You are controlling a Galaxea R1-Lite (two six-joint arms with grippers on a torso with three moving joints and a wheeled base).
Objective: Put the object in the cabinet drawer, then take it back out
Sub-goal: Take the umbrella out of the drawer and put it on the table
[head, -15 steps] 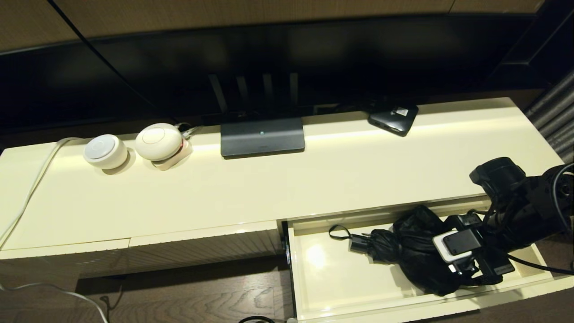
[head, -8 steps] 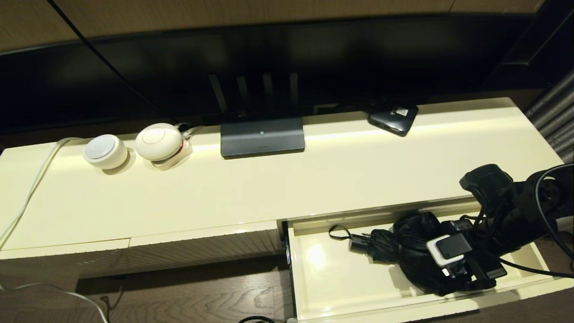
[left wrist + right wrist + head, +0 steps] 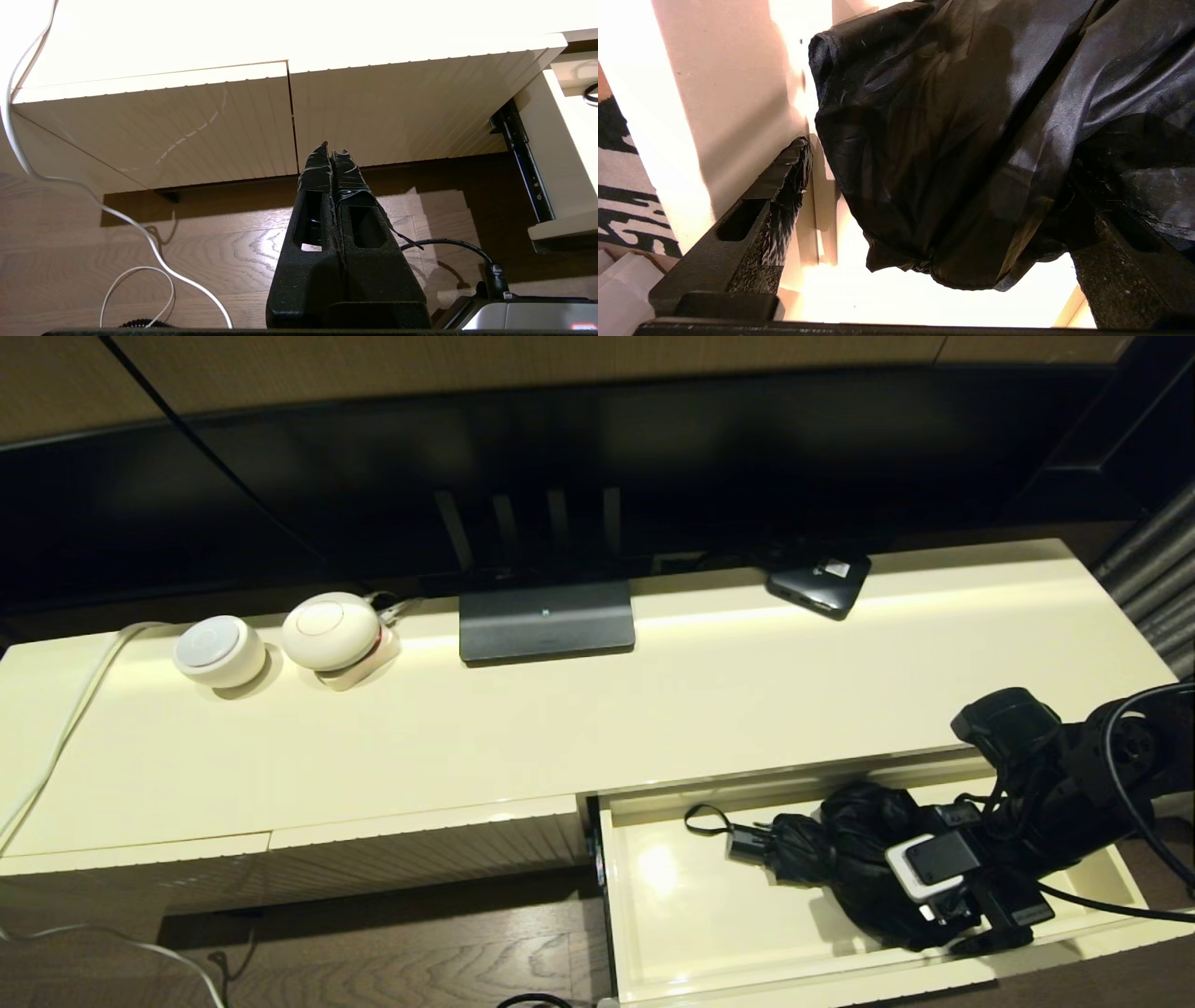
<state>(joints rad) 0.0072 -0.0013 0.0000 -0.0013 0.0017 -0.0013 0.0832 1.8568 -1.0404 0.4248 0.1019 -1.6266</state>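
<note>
Nearest us, the drawer (image 3: 672, 952) stands pulled out at the cabinet's right end, its front rim toward the floor. We find the umbrella (image 3: 840, 859) lying on the drawer floor toward the right half, handle and wrist loop pointing to the drawer's left end, loose fabric bunched at the right.

The right gripper (image 3: 943, 919) is down inside the drawer over the fabric end. Compared with a second ago it has moved toward the drawer's left and sunk lower, its wrist now close to the front rim; the arm behind it has dropped as well. In the right wrist view the fingers (image 3: 784, 186) stand spread wide, one beside the drawer wall, the other on the far side of the fabric, with the umbrella (image 3: 952, 140) between them and not pinched. The umbrella itself has not shifted since the earlier frames.

The left gripper (image 3: 332, 161) hangs parked low before the closed ribbed panels (image 3: 187, 126), fingers pressed together on nothing.

Farther back on the cabinet top (image 3: 653, 709), unchanged: two white round devices (image 3: 280, 639) at the left rear, a dark stand (image 3: 546, 621) at rear centre, and a small black box (image 3: 819, 581) at the right rear.
</note>
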